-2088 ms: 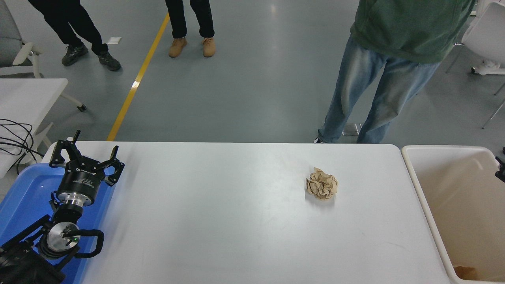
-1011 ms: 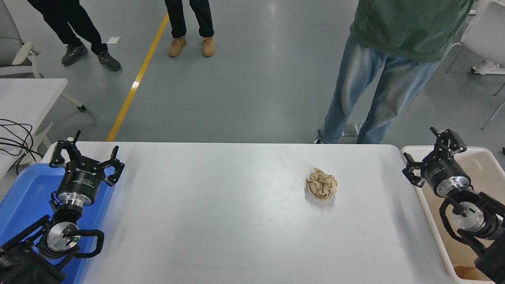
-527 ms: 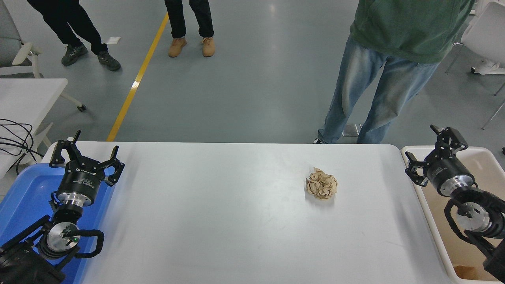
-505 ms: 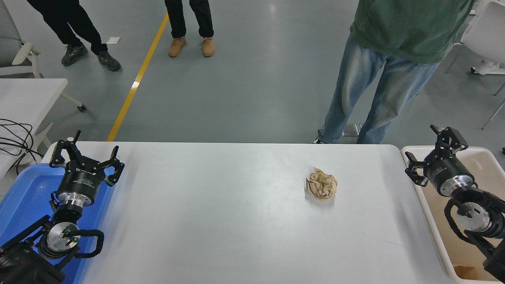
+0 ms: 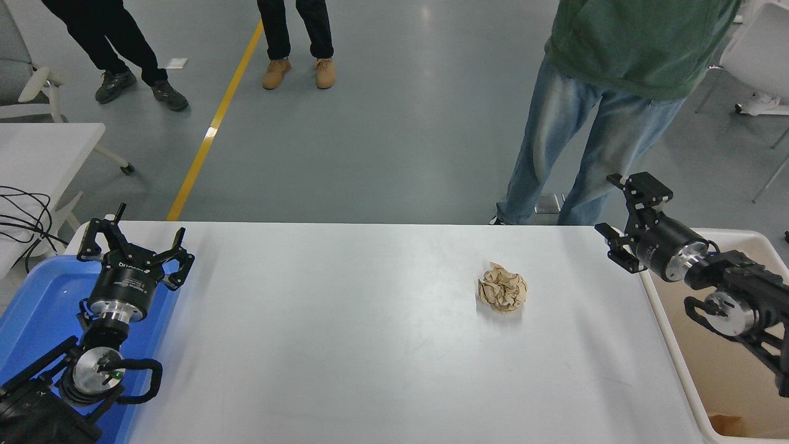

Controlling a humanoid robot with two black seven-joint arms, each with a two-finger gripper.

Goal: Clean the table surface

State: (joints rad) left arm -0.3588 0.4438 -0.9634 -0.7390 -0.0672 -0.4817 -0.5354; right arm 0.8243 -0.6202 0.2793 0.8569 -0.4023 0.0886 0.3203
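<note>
black right gripper (image 5: 618,213), jaws spread and empty, hovers over table surface (image 5: 345,345) at its far right corner. crumpled brown paper (image 5: 503,287) sits well left of it. centre above the wad, descend straight, pinch its bulk. bin (image 5: 727,345) adjoins. left gripper (image 5: 132,243) parked, spread.

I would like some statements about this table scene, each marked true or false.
1. A crumpled brown paper ball lies on the table surface. True.
2. The right hand is shut on the paper ball. False: it is open and apart from the ball.
3. The left hand is open, over the blue tray. True.
4. The beige bin stands left of the table. False: it stands at the right.
</note>
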